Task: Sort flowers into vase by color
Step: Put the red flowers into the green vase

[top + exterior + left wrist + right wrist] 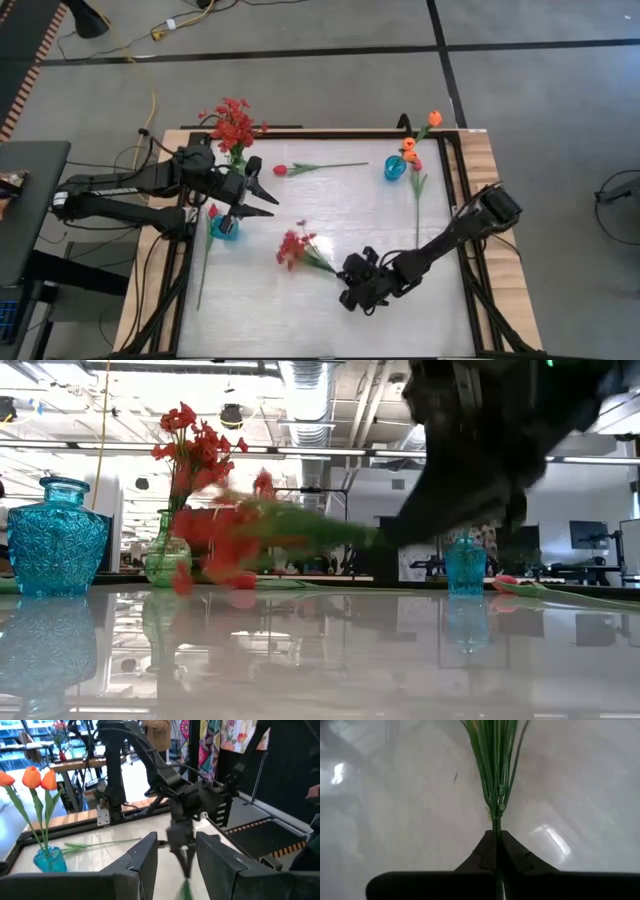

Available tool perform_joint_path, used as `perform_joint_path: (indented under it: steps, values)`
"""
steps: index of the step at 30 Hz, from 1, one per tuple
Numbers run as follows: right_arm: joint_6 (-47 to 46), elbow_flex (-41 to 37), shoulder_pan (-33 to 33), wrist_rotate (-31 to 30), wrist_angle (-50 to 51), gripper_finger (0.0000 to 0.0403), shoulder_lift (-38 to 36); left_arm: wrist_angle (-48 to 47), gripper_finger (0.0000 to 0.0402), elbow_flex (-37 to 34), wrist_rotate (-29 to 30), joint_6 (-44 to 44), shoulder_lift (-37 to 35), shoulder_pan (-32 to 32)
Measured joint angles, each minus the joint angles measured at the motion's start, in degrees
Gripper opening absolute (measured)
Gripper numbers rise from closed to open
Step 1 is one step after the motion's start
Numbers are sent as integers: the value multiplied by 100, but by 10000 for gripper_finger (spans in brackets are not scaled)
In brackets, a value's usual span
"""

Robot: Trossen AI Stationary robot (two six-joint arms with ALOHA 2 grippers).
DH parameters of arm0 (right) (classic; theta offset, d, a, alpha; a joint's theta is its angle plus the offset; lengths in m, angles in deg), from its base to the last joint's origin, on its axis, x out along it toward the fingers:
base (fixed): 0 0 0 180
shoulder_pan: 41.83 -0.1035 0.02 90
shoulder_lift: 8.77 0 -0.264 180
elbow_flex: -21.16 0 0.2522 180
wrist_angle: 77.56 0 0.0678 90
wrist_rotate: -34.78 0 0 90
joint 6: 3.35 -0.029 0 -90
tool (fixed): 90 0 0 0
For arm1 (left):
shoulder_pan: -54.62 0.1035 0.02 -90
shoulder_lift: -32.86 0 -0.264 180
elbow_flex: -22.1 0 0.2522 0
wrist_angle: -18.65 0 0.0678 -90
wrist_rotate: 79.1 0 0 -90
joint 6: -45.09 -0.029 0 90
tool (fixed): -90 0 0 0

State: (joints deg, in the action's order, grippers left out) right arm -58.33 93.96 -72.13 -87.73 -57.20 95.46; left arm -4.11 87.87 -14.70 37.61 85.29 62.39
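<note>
From above, the left gripper (262,190) hovers at the table's left side with its fingers partly open and nothing between them, just beside a green vase (238,157) packed with red sprays and a blue vase (224,228) holding one red-pink bud. A red-pink tulip (281,170) lies flat farther right. Mid-table, the right gripper (345,268) is clamped on the stem of a red spray (293,248). Its wrist view shows that grip: fingers (482,855) pinched tight on the green stem (496,795). The low view shows the spray (225,540) carried clear of the tabletop. At the far right, orange tulips (410,150) stand in a small blue vase (395,168); the left wrist view shows them upright (31,777).
</note>
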Motion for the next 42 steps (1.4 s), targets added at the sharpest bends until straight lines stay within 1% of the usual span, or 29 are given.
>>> perform_joint_path:
  steps: [5, 7, 10, 12, 14, 16, 18, 20, 23, 26, 28, 30, 33, 37, 40, 42]
  values:
    - [269, -140, 131, -693, 721, 28, -704, 3, 123, 0, -5, 22, -19, -1]
    - [292, -391, 246, -814, 793, 28, -1124, 9, 123, 0, -5, 64, -25, -2]
    - [579, -930, 488, -919, 739, 28, -1776, 9, 123, 0, -3, 102, -23, -2]
    - [828, -1327, 692, -1085, 450, 28, -2249, 46, 123, 0, 6, 106, 5, -2]
    - [1264, -1708, 934, -1107, -188, 28, -2716, 131, 123, 0, 34, 174, 58, -2]
    - [1814, -2062, 1148, -1110, -1043, 28, -3080, 243, 123, -1, 32, 228, 133, -2]
    - [2453, -2360, 1356, -1077, -2036, 28, -3332, 578, 123, -101, 47, 356, 206, -2]
    - [3086, -2568, 1565, -884, -3114, 28, -3493, 1158, 123, -349, 75, 611, 275, -2]
    - [3816, -2766, 1878, -315, -4584, 28, -3503, 2426, 123, -877, 304, 1151, 449, -4]
    - [4136, -2793, 2178, 409, -5603, 28, -3370, 3725, 123, -1345, 867, 1766, 701, -4]
    - [4138, -2793, 2398, 960, -6152, 28, -3239, 4458, 123, -1513, 1284, 2088, 956, -12]
    - [4074, -2791, 2592, 1500, -6551, 28, -3080, 5009, 123, -1570, 1512, 2286, 1231, -17]
    - [3811, -2791, 2833, 2043, -7001, 28, -2856, 5680, 123, -1560, 1610, 2396, 1689, -26]
    - [3598, -2761, 3018, 2416, -7529, 28, -2615, 6291, 123, -1390, 1648, 2727, 2288, -35]
    - [3593, -2626, 3096, 2645, -7661, 28, -2517, 6436, 123, -1159, 1731, 2815, 2671, -81]
    - [3593, -2551, 3156, 2849, -7566, 28, -2505, 6423, 123, -964, 1746, 2776, 2888, -117]
